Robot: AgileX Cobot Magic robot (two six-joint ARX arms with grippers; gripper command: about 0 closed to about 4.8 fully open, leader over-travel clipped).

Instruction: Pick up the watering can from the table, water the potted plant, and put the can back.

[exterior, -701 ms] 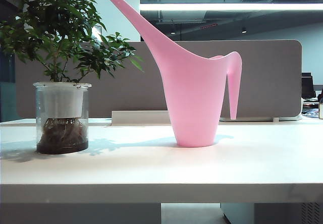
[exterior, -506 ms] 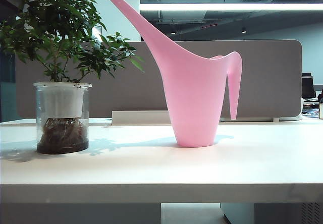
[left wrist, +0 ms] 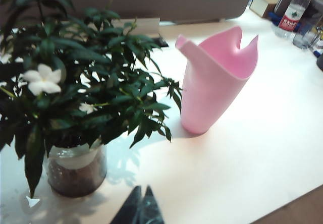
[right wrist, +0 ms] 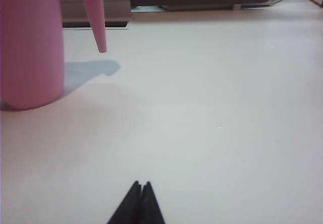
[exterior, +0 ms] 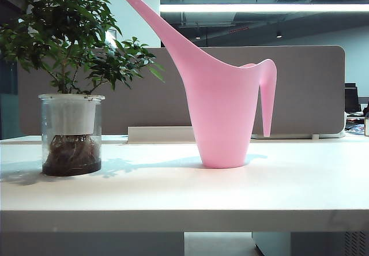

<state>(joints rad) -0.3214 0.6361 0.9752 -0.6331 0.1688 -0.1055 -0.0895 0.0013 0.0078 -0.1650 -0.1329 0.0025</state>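
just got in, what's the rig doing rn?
Nothing is being handled yet. The pink watering can stands upright on the white table, with the potted plant apart from it and the spout slanting up toward the plant. Neither arm shows in the exterior view. The left gripper hangs above the table near the plant, the right gripper low over bare table beside the can; both have their jaws shut, holding nothing.

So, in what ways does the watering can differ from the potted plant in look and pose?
The watering can is smooth, opaque pink plastic; the potted plant has dark green leaves above a clear glass pot showing brown roots. The can stands right of centre in the exterior view, its spout slanting up toward the plant, which stands at the left. Both stand upright on the white table, apart, untouched by either gripper.
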